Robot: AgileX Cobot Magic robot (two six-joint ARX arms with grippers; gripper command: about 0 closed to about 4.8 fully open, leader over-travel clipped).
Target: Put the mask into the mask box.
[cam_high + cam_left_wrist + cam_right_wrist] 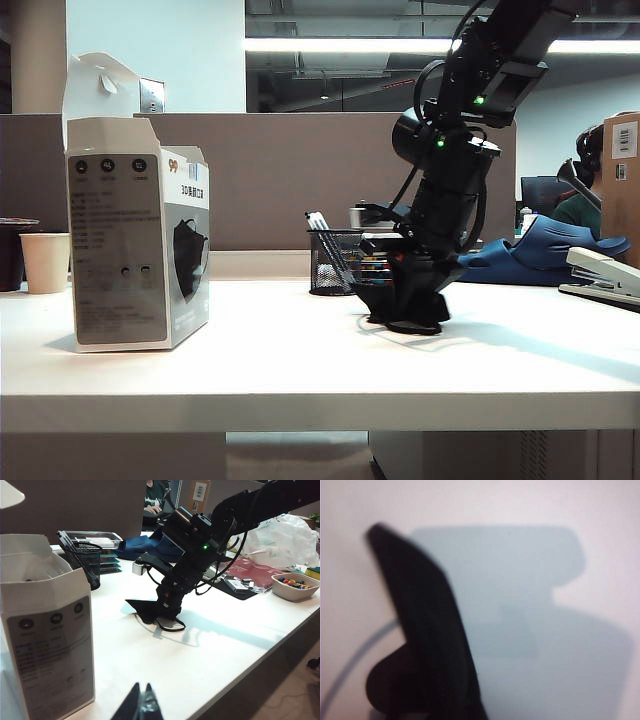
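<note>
The mask box [135, 250] stands upright on the left of the white table, its white top flaps open; in the left wrist view it [47, 630] fills the near side. The black mask [412, 322] lies at mid-table under my right gripper [405, 305], which points down onto it. In the left wrist view a corner of the mask [141, 611] sticks out from the right gripper [167, 612], and an ear loop trails on the table. The right wrist view shows the mask [420, 630] close up and blurred, raised in a ridge. My left gripper [141, 700] hangs shut and empty near the box.
A black mesh pen holder [335, 262] stands just behind the right gripper. A paper cup [45, 262] is at the far left, and a stapler [605, 275] and a brown carton [622, 180] at the far right. A tray of small coloured things [295, 585] sits by the table's edge.
</note>
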